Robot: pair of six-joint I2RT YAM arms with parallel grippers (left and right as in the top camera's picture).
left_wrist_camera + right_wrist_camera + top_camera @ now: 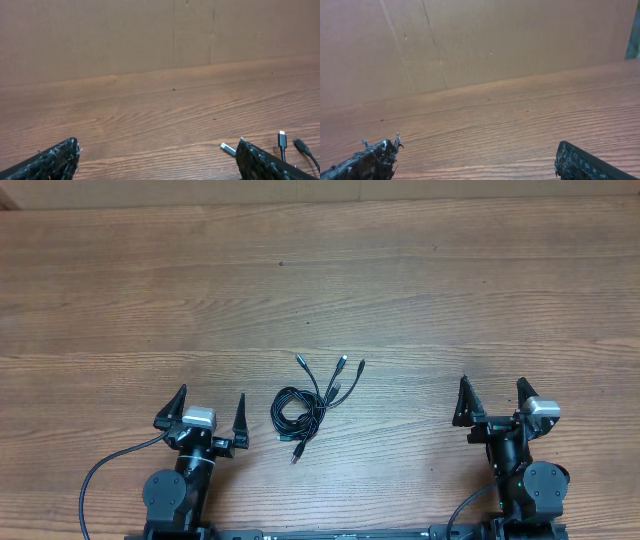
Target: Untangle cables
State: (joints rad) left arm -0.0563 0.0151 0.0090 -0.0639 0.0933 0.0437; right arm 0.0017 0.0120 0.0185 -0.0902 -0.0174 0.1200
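Cables [305, 408] lying in tangled bundle at frame center on table [420, 290] — plug ends fanning toward upper right. Left gripper [212, 396] sitting lower left, jaws spread, gripping nothing — right gripper [492, 386] lower right, jaws likewise spread.

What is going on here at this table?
Nothing is being handled yet. A tangled bundle of thin black cables lies on the wooden table between two robot arms, closer to the left one. The left fingers and the right fingers are wide open and empty, near the table's front edge, apart from the cables.
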